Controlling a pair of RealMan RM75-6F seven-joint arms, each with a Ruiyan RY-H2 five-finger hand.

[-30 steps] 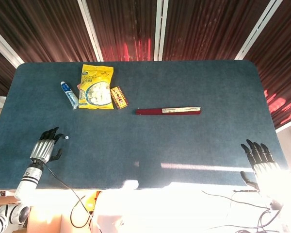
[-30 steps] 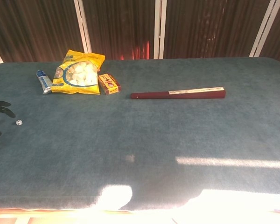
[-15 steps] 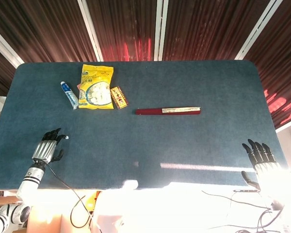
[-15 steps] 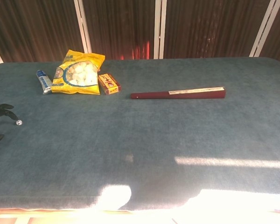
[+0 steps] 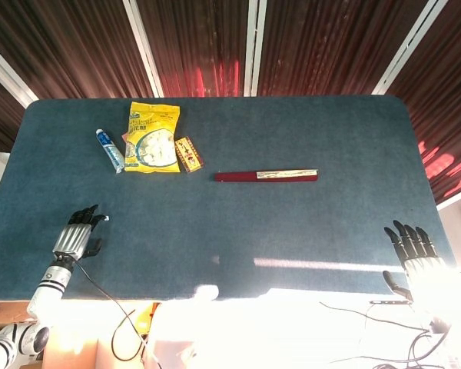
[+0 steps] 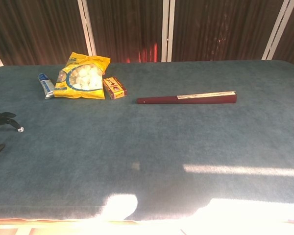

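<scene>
Your left hand (image 5: 74, 239) rests low on the table (image 5: 292, 231) near its 8 o'clock corner, fingers curled and close together. A small white die (image 5: 106, 219) sits right at the fingertips (image 6: 5, 119), at about 1 o'clock from the hand; whether it is pinched or only touched, you cannot tell from either view.

Up toward 1 o'clock from that hand lies a blue and white tube (image 5: 109, 151), tilted. Just beside it, on its 3 o'clock side, lies a yellow snack bag (image 5: 154, 138), flat on the table. A small red and yellow box (image 5: 188, 154) touches the bag's lower right corner.

Near the middle of the table, well apart from both hands, lies a closed dark red fan (image 5: 266, 176), running from 9 to 3 o'clock, with a pale strip along its right half.

Your right hand (image 5: 415, 257) is at the table's 4 o'clock edge, fingers straight, spread a little and pointing to 12 o'clock, holding nothing. Strong sunlight washes out the wrist behind it.
</scene>
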